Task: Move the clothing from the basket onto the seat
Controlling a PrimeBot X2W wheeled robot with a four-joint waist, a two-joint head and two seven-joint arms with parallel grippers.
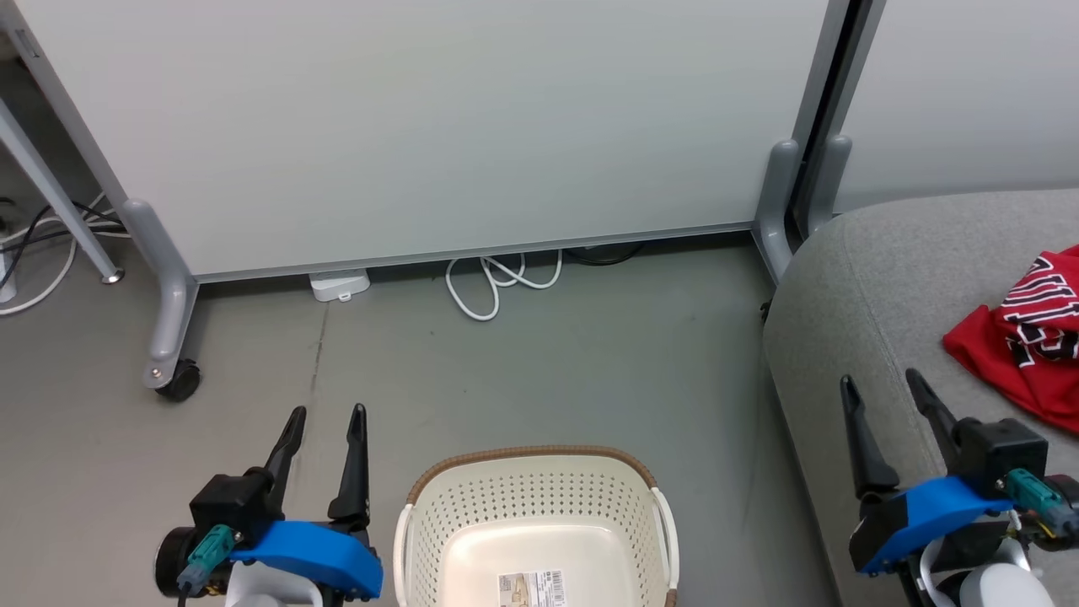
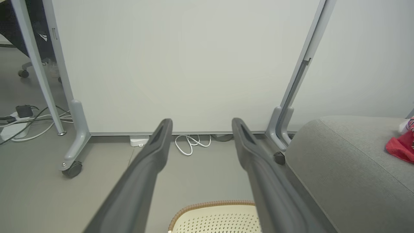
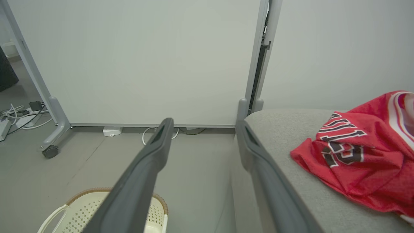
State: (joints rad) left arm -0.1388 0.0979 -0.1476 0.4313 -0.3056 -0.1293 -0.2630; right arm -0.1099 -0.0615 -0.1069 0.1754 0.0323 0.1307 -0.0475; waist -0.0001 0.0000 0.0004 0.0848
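The cream perforated basket [image 1: 539, 506] with a brown rim sits on the floor at the bottom centre; its visible inside holds just a label sticker. A red jersey [image 1: 1024, 337] with black-white lettering lies crumpled on the grey seat [image 1: 868, 278] at the right. The jersey [image 3: 355, 158] is large in the right wrist view, on the seat [image 3: 281, 129]. My left gripper [image 1: 327, 417] is open beside the basket's left side. My right gripper [image 1: 881, 384] is open above the seat's front edge, left of the jersey. The red shorts are out of view.
A pale partition panel [image 1: 421, 126] on grey wheeled legs [image 1: 169, 320] stands behind the basket. White cable [image 1: 497, 282] and a white box [image 1: 339, 285] lie at its foot. More cables [image 1: 42, 236] trail at the far left. Grey floor [image 1: 548, 371] lies between basket and panel.
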